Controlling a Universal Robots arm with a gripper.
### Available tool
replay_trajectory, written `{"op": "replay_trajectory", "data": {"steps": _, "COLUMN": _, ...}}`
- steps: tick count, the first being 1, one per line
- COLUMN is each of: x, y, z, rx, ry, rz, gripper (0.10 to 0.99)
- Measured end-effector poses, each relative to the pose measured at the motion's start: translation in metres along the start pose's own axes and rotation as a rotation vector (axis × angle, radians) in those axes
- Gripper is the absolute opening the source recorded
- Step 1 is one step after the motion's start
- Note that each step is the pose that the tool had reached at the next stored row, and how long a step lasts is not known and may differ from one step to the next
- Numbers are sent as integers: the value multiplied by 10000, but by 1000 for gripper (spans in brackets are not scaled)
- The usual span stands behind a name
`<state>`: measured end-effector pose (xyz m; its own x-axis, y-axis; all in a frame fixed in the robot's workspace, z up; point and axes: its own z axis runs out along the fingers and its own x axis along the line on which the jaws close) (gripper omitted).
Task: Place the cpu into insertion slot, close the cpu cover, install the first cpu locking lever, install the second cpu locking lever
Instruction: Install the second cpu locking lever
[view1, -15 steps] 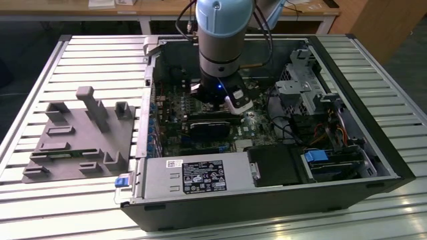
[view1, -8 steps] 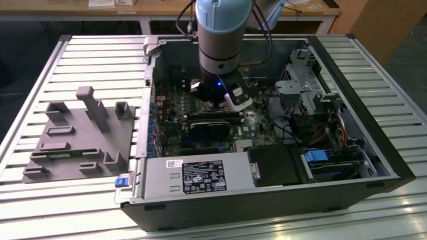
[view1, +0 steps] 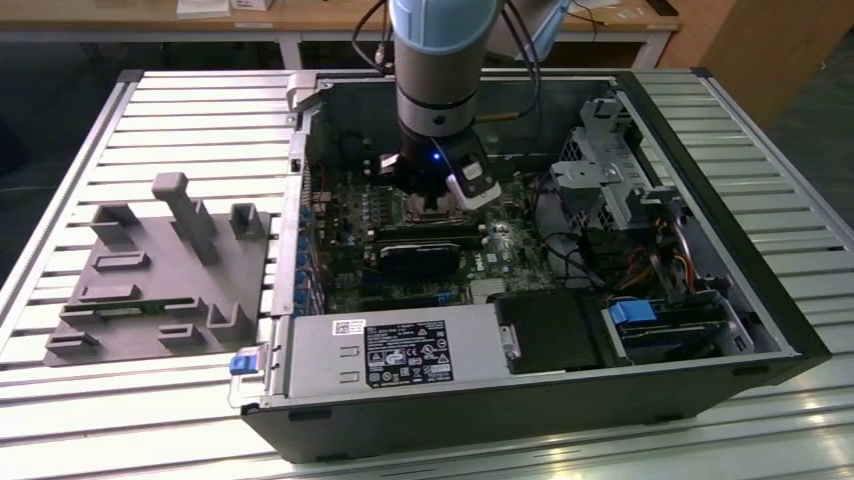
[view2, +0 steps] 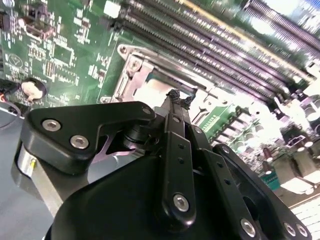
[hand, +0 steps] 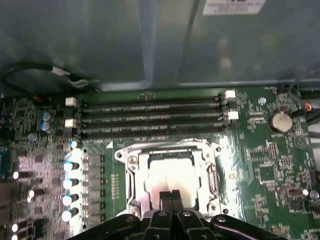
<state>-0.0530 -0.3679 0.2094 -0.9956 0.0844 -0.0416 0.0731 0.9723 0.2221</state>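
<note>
Clenched with nothing between its fingertips, the gripper (hand: 171, 194) hung at lower centre, just above the cpu (hand: 170, 176) seated inside the cpu cover (hand: 131, 175).

This is a robotics lab or assembly workshop: an opened computer case (view1: 534, 330) lies on a ribbed metal bench (view1: 187, 110) with its green motherboard (hand: 270, 160) bare right beneath the hand (hand: 170, 196). Well off to the hand's side stands a grey parts fixture (view1: 160, 275), and wooden desks (view1: 307, 20) line the room beyond.
</note>
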Motion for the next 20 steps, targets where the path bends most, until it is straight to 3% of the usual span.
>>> {"op": "replay_trajectory", "data": {"steps": 8, "x": -51, "y": 76, "z": 19, "rx": 120, "ry": -8, "rz": -7, "gripper": 106}}
{"op": "replay_trajectory", "data": {"steps": 12, "x": -51, "y": 97, "z": 18, "rx": 296, "ry": -21, "rz": -17, "gripper": 106}}
{"op": "replay_trajectory", "data": {"steps": 20, "x": -56, "y": 131, "z": -96, "rx": 329, "ry": -27, "rz": -20, "gripper": 106}}
